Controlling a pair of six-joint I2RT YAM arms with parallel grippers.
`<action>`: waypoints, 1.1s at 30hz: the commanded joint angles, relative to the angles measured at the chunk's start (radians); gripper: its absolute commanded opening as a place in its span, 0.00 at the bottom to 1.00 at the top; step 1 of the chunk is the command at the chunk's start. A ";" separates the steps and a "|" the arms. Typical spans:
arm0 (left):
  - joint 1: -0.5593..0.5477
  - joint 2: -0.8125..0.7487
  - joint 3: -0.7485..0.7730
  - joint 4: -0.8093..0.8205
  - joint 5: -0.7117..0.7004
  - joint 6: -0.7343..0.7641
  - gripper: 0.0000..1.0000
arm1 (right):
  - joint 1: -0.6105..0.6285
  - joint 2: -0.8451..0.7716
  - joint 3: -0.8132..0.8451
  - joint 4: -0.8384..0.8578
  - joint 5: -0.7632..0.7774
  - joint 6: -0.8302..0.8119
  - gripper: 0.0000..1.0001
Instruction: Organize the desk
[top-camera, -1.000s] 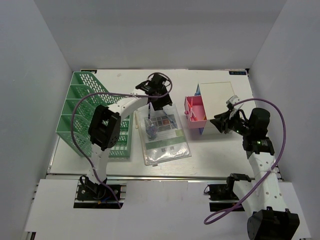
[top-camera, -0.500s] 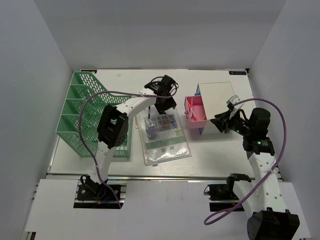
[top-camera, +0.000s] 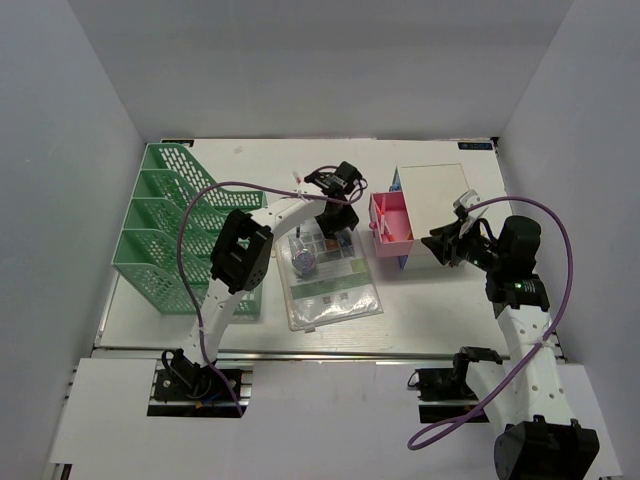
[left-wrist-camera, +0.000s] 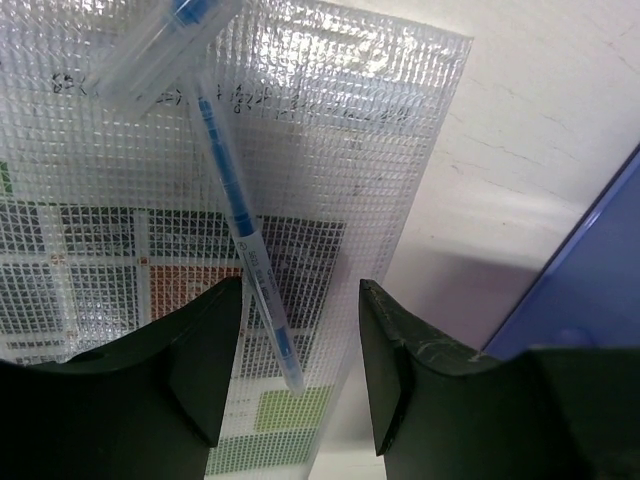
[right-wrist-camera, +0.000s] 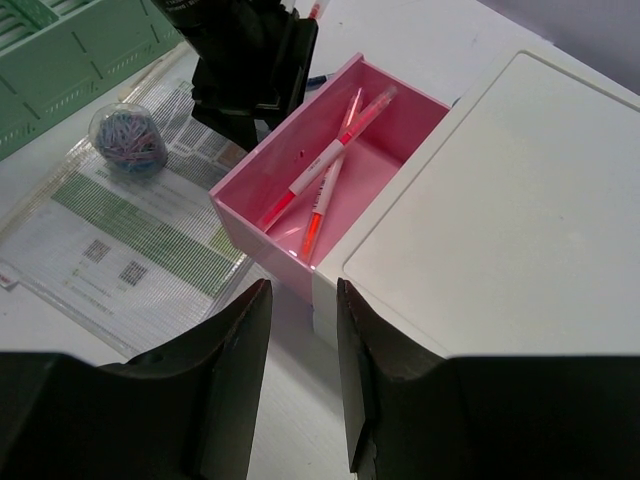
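The desk (top-camera: 430, 300) is a white tabletop with a rail along its near edge. On it lies a clear mesh pouch (top-camera: 325, 275) holding a printed sheet. A blue pen (left-wrist-camera: 225, 180) lies on the pouch (left-wrist-camera: 120, 150) near its corner. My left gripper (left-wrist-camera: 300, 370) hovers open over the pen, whose tip sits between the fingers without touching them. In the top view the left gripper (top-camera: 335, 222) is at the pouch's far right corner. My right gripper (right-wrist-camera: 303, 330) is open and empty above the white box beside the pink drawer (right-wrist-camera: 260, 215).
The pink drawer (top-camera: 390, 215) is pulled out of a white box (top-camera: 435, 190) and holds two red pens (right-wrist-camera: 325, 170). A clear ball of paper clips (top-camera: 305, 258) rests on the pouch. A green mesh file rack (top-camera: 160, 220) stands at the left.
My left arm has swung to the right and slightly nearer, from the pouch's far edge to its far right corner beside the pink drawer. The right arm has not moved.
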 joint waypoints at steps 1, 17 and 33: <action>-0.005 -0.014 0.045 -0.021 -0.021 -0.011 0.60 | 0.006 -0.021 0.036 -0.004 0.000 -0.013 0.39; -0.005 0.003 -0.002 -0.089 0.016 -0.013 0.52 | 0.006 -0.038 0.033 0.002 0.009 -0.015 0.39; -0.014 0.024 -0.045 -0.158 -0.009 0.055 0.40 | 0.009 -0.049 0.027 0.007 0.007 -0.015 0.38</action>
